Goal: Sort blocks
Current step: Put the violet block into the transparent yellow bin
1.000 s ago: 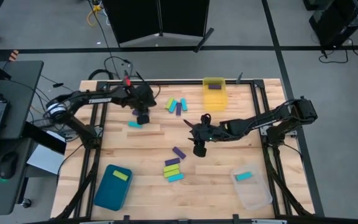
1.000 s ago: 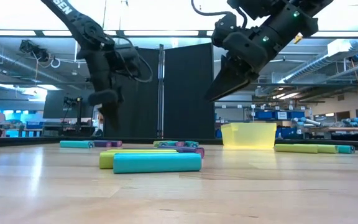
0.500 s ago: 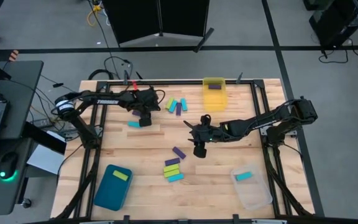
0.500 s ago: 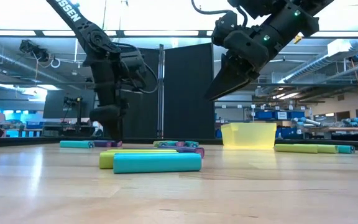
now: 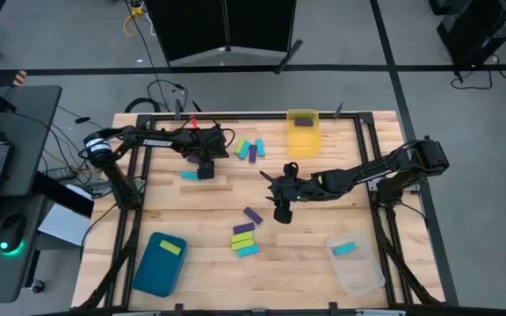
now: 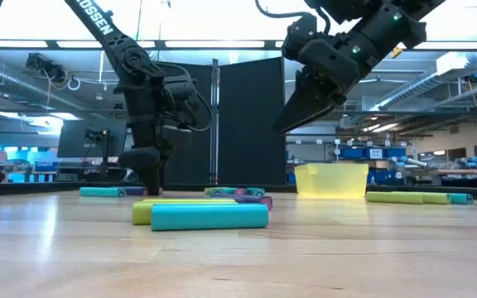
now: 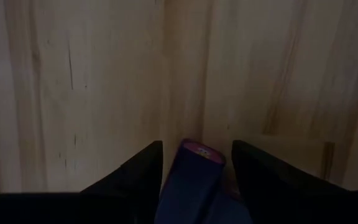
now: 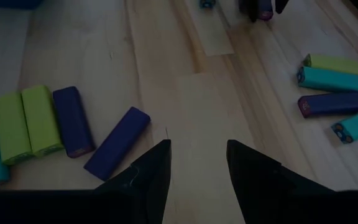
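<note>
My left gripper (image 5: 204, 169) stands open near the table's far left, pointing steeply down. Its fingers stand on either side of a purple block (image 7: 194, 177) that lies flat on the wood, with a gap on each side. A cyan block (image 5: 189, 175) lies just beside it. My right gripper (image 5: 281, 213) hangs open over the middle of the table with nothing between its fingers (image 8: 156, 163). Below and left of it lie purple, lime and cyan blocks (image 5: 244, 237) side by side. Several more blocks (image 5: 249, 148) lie near the far edge.
A yellow bin (image 5: 302, 136) at the far edge holds a purple block. A teal bin (image 5: 155, 268) at the near left holds a lime block. A clear bin (image 5: 358, 272) at the near right holds a cyan block. A dark frame rims the table.
My left gripper has sunk toward the table over the purple block, rolled a little and opened, so its fingers now stand astride the block. The right arm and the blocks have kept still.
</note>
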`<state>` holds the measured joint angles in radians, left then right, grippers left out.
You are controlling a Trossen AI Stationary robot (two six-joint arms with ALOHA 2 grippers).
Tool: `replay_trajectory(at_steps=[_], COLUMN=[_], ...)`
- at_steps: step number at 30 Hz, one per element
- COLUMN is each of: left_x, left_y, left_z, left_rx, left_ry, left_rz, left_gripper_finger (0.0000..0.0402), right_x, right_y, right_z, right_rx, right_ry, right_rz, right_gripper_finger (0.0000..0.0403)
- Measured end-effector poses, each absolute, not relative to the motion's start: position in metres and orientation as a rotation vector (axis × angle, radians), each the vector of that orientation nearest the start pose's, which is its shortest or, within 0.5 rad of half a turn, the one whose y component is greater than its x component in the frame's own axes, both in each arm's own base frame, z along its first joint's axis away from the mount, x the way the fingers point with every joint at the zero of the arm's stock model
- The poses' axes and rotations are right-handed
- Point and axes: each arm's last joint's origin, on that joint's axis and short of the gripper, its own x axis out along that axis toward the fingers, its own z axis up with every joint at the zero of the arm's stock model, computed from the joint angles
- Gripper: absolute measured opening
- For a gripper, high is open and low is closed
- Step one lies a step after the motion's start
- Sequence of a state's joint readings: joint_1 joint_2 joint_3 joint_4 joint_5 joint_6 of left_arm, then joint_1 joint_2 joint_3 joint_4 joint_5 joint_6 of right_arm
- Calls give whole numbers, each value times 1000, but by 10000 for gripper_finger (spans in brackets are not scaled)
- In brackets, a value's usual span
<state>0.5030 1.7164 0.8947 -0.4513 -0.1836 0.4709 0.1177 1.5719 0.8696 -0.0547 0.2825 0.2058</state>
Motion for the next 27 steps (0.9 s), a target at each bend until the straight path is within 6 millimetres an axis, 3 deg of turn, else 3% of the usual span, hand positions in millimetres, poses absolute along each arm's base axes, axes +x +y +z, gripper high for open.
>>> replay_trajectory(at_steps=[5,20,27], left_x=[261,270,272], left_y=[150,155,156], left_z=[139,148,149], left_rx=[183,213,155], left_ry=[1399,1359,1325], left_rz=[267,276,351], left_gripper_finger=[179,9,16], right_x=[314,314,314], right_y=[29,29,29], right_z=[189,189,189], right_rx=[45,45,45], right_ry=[721,722,722], right_rz=[-232,-232,-232], right_gripper_finger=[168,168,168])
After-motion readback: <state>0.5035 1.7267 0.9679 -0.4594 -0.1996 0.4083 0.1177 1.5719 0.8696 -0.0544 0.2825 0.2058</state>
